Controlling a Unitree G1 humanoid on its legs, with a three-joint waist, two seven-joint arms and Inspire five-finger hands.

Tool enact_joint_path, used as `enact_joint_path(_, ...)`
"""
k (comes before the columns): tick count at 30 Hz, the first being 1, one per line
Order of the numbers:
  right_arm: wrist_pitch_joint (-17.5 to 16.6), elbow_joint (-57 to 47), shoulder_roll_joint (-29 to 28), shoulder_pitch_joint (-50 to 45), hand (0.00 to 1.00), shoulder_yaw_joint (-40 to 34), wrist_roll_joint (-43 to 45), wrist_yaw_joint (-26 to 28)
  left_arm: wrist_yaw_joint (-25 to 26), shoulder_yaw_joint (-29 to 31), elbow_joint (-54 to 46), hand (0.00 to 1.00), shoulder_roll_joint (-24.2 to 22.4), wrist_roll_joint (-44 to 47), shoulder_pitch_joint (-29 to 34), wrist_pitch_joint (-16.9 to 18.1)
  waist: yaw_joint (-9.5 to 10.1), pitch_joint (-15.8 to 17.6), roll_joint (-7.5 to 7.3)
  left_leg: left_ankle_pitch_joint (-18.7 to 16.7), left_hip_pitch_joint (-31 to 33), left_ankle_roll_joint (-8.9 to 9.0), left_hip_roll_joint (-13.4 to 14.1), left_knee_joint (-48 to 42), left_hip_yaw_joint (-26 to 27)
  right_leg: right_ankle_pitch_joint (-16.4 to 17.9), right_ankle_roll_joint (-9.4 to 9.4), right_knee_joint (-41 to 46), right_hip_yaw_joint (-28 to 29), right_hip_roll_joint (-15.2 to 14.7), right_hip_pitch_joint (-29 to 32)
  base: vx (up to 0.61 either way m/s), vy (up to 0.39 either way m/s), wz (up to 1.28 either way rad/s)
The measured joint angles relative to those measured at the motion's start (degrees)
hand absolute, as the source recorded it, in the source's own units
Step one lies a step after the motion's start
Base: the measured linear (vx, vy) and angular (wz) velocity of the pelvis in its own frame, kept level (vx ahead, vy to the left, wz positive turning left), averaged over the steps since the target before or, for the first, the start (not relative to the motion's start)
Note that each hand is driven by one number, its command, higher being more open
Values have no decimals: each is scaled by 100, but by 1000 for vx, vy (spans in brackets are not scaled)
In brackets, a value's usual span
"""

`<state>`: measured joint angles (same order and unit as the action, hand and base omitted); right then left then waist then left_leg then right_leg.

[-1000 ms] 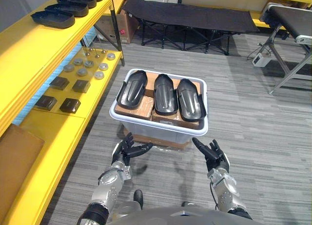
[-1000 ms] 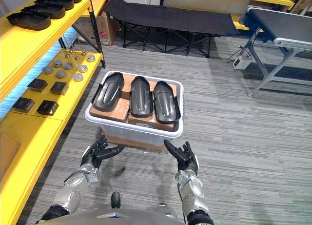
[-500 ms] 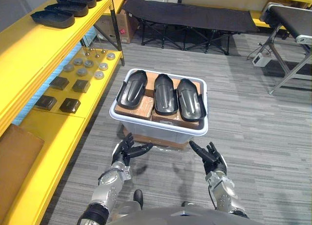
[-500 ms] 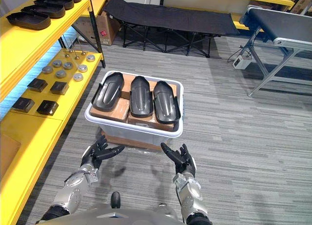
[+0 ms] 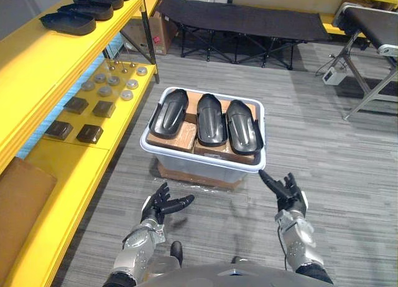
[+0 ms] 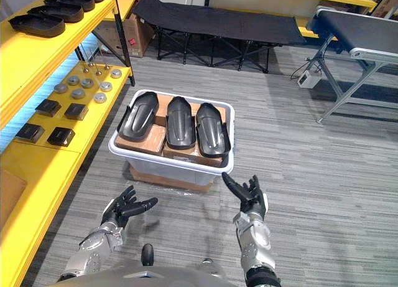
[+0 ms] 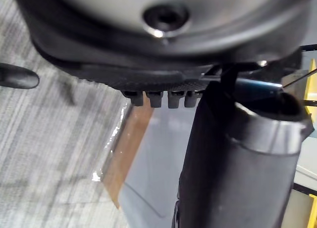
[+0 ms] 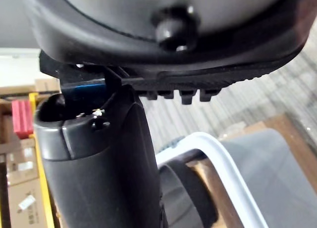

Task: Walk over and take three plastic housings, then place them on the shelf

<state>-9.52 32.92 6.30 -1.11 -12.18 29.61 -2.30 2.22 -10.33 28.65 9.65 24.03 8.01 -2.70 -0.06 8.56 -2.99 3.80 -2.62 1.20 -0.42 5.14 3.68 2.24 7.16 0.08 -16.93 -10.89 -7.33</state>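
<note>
Shelving (image 5: pixel 43 63) in yellow fills the left of the frame. Dark shells (image 5: pixel 67 23) line its upper level, with metal discs (image 5: pixel 112 84) and dark blocks (image 5: pixel 78 119) on the level below. At lower left I see my left hand (image 5: pixel 155 208) above the carpet, its fingers spread and relaxed, holding nothing. In the centre, the three plastic housings (image 5: pixel 210 120) lie side by side on cardboard boxes (image 5: pixel 180 141) inside a white bin (image 5: pixel 199 160), with neither hand touching them. At lower right, my right hand (image 5: pixel 290 200) hovers near the bin's front corner, its fingers spread wide and empty.
</note>
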Motion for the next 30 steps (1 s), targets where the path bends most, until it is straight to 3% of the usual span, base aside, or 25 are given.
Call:
enact_joint_path(10,86,-22,935,534,100,-355,-245,-281,-175,3,-233,100,73,-40,422,-21,139,59,72,57,142,-14,10,-27,-24,-1,-1,211,19,-12,215,-17,1,1)
enact_joint_path(16,474,328,1693,1770,100,-412,-254,-583,-258,16,-489,100,247,11,258,15,206,813,102,75,760,-75,22,-455,-138,6,-77,539,-15,-40,721,-149,30,10)
enact_joint_path(21,693,1375,2933,3370,100,-49,-302,-793,-224,11,-513,100,440,118,-167,138,428,1520,161,164,1528,-90,70,-872,-240,-216,-123,591,-110,3,1242,-107,12,11)
enact_joint_path(25,764,1984,3462,4349,100,416,-388,-833,-80,-32,-488,100,497,341,-495,284,497,1725,260,172,2032,-111,65,-1183,-377,-262,-132,705,-196,5,1589,-37,-2,16)
enact_joint_path(30,851,2368,3923,5219,100,1105,-398,-828,-35,-310,-313,100,460,555,-826,543,638,1852,563,115,2352,-116,72,-1426,-438,-227,-183,896,-271,-8,1854,-31,5,5)
